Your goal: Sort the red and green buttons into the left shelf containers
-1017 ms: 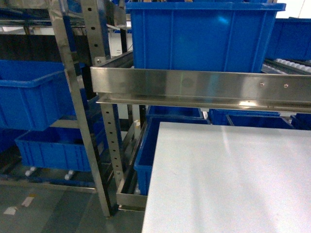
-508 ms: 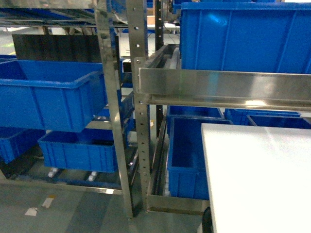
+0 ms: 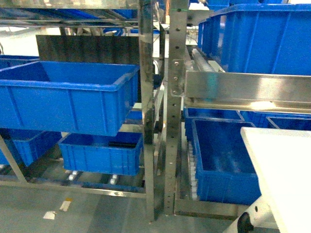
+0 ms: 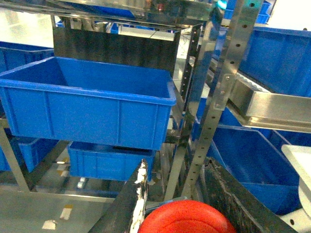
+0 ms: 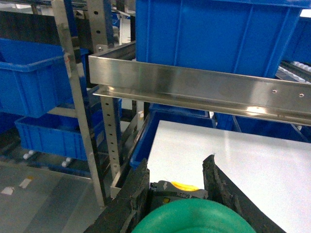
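In the left wrist view the red button (image 4: 187, 219) shows as a wide red cap at the bottom edge, with my left gripper (image 4: 176, 161) shut on it between two dark fingers (image 4: 131, 204). The green button (image 5: 192, 218) sits the same way in my right gripper (image 5: 177, 161), which is shut on it above the white table (image 5: 233, 165). The left shelf containers are deep blue bins: an upper one (image 3: 68, 97) (image 4: 87, 104) and a smaller lower one (image 3: 99, 155). The upper bin lies ahead of and above the left gripper. Neither gripper shows in the head view.
Two perforated steel uprights (image 3: 146, 121) (image 3: 175, 121) stand between the left shelf and the right rack. A steel rail (image 3: 248, 87) crosses the right rack below another blue bin (image 3: 262, 39). A low bin (image 3: 223, 160) sits beside the white table (image 3: 282, 174).
The head view has swung left: the uprights, rail and white table slid to the right of the frame, and the left shelf's bins came further into view.
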Controlling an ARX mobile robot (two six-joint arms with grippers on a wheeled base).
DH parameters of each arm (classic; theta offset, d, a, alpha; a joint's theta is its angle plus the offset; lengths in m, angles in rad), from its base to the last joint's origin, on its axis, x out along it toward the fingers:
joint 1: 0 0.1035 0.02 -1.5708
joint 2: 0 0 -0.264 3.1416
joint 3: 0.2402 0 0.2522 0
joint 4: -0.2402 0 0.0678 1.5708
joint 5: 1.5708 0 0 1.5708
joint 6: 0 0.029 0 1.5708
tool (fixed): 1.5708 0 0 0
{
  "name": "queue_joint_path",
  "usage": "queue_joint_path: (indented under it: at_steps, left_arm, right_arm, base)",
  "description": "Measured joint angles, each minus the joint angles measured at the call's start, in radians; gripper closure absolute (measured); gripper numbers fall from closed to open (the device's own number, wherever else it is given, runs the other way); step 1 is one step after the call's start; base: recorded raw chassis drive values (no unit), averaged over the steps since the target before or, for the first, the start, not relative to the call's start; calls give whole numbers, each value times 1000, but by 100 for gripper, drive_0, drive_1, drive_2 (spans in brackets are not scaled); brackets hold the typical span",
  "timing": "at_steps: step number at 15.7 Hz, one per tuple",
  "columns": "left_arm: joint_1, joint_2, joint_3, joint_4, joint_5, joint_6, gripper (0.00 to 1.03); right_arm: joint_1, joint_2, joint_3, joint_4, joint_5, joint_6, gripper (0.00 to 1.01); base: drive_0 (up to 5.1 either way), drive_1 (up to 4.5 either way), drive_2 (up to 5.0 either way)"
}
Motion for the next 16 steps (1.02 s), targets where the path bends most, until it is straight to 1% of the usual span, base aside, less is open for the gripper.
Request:
queue_joint_path:
  at_steps: [8,16]
  left_arm:
    - [0,0,0,0,0,0,73]
    - [0,0,0,0,0,0,73]
  right_arm:
    - [0,-1,0,0,0,0,72]
    - [0,-2,0,0,0,0,72]
  base:
    - [-484,341,153]
    - [-413,452,4]
